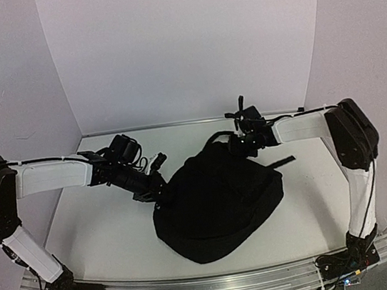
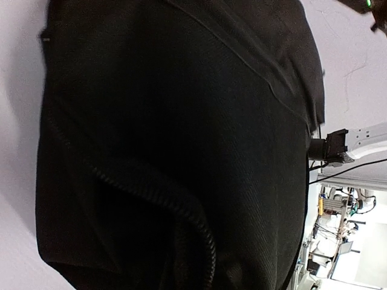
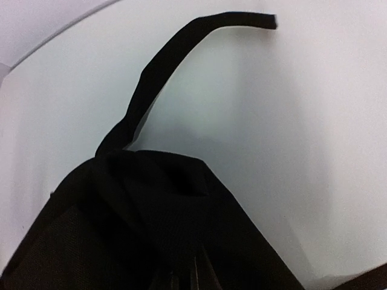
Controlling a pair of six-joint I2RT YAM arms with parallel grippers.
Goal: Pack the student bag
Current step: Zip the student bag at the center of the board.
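The student bag (image 1: 220, 202), a big black soft backpack, lies flat in the middle of the table. My left gripper (image 1: 158, 187) is pressed into its left edge with the fingertips pinched on the fabric. In the left wrist view the bag (image 2: 181, 121) fills the frame, a zipper line (image 2: 181, 208) curves toward the bottom, and the fingers are hidden. My right gripper (image 1: 239, 146) is at the bag's far top edge. In the right wrist view, black fabric of the bag (image 3: 151, 229) bunches up where that gripper (image 3: 193, 281) is shut on it. A loose strap (image 3: 157, 66) curls upward.
White walls close in the table at the back and on both sides. A short strap (image 1: 282, 163) sticks out from the bag's right side. The metal rail (image 1: 213, 286) holding the arm bases runs along the near edge.
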